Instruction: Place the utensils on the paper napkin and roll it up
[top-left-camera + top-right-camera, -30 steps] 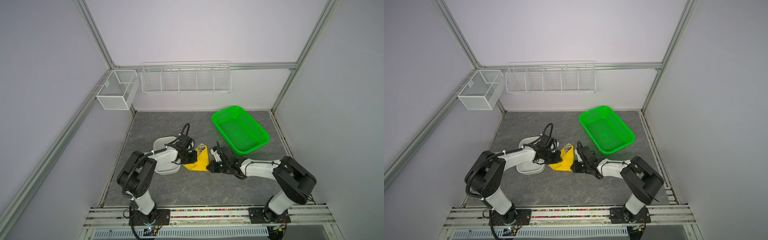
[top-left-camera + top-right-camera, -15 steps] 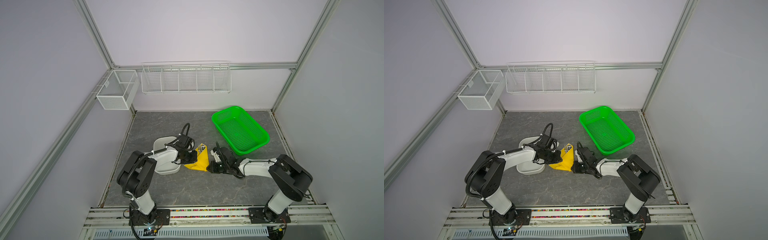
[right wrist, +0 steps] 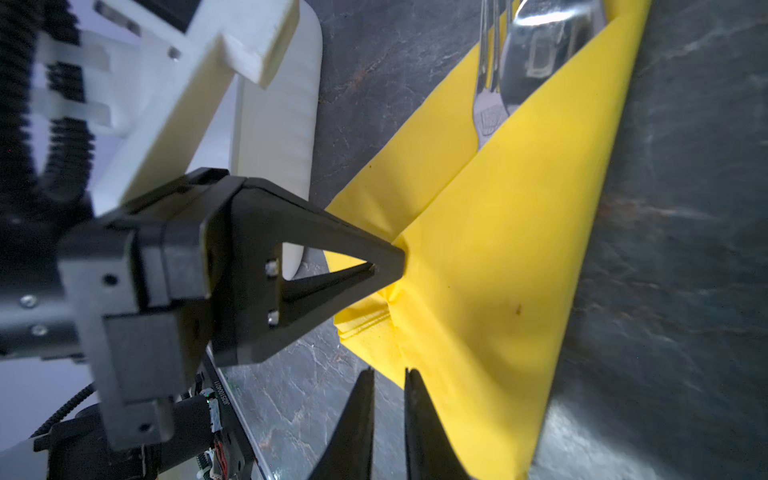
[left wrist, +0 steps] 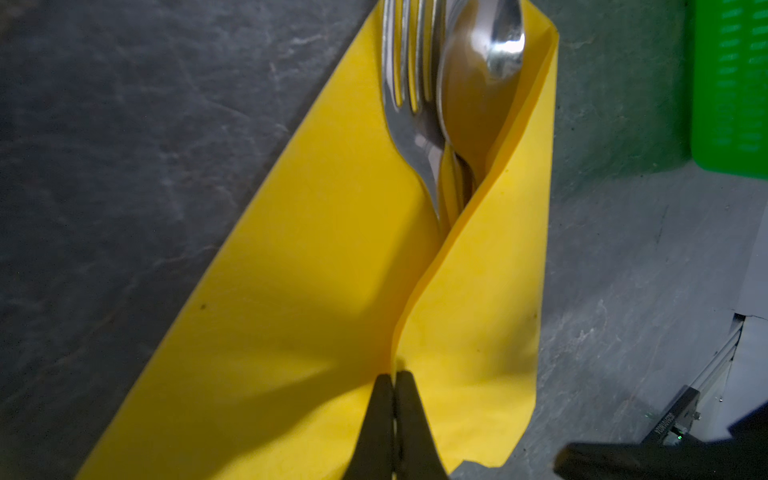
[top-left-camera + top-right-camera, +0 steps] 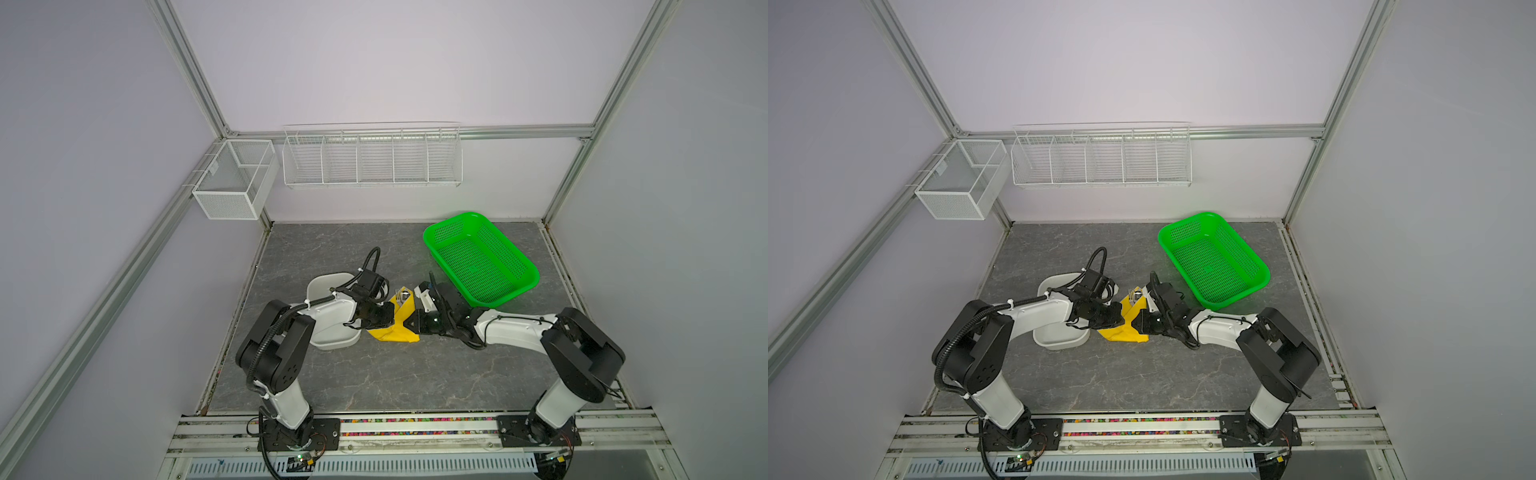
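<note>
Left wrist view: left gripper [image 4: 394, 376] is pinching shut on a fold of the paper napkin [image 4: 291, 291] | utensils [image 4: 478, 83] are lying inside the folded napkin on the grey table [image 4: 104, 145] | right gripper [image 3: 388, 374] is hovering at the napkin's edge, jaws slightly apart

Both top views are bright and evenly lit by diffuse light. Only soft shadows fall on the worktop [image 5: 374, 374], and the frame rails [image 5: 187, 70] splay outward at the edges. The wrist views are dimmer. White glare sits on the spoon [image 4: 505, 45], dark shadow bands cross the paper napkin [image 4: 291, 291], and the nearest parts look soft, perhaps out of focus.
</note>
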Robot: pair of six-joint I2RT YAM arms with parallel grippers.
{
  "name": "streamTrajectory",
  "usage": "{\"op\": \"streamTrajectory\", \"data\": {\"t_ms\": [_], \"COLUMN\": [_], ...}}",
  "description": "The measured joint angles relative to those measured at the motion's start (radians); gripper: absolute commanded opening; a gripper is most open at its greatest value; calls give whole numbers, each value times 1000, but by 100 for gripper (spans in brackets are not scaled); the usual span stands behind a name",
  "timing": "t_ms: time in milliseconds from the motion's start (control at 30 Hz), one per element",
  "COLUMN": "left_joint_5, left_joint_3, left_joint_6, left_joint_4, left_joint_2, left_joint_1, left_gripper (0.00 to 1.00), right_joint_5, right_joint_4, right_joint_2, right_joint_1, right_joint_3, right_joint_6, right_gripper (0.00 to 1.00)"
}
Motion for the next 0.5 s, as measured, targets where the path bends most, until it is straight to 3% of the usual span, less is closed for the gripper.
{"op": "streamTrajectory", "data": {"t_ms": [300, 400, 500], "left_joint_5": [0, 0, -3], "left_joint_3": [8, 8, 8], "left_joint_6": [2, 2, 5], "left_joint_4": [0, -3, -11], "left_joint_2": [7, 8, 7], "left_joint_1": [1, 1, 2], "left_gripper": [0, 6, 21], "right_joint_5": [-2, -1, 7], "right_joint_4": [-21, -23, -39], "right_joint_2": [97, 101, 112], "right_joint_1": [2, 3, 5], "right_joint_3": [47, 50, 50], "right_joint_6": [4, 4, 4], "right_gripper": [18, 18, 16]}}
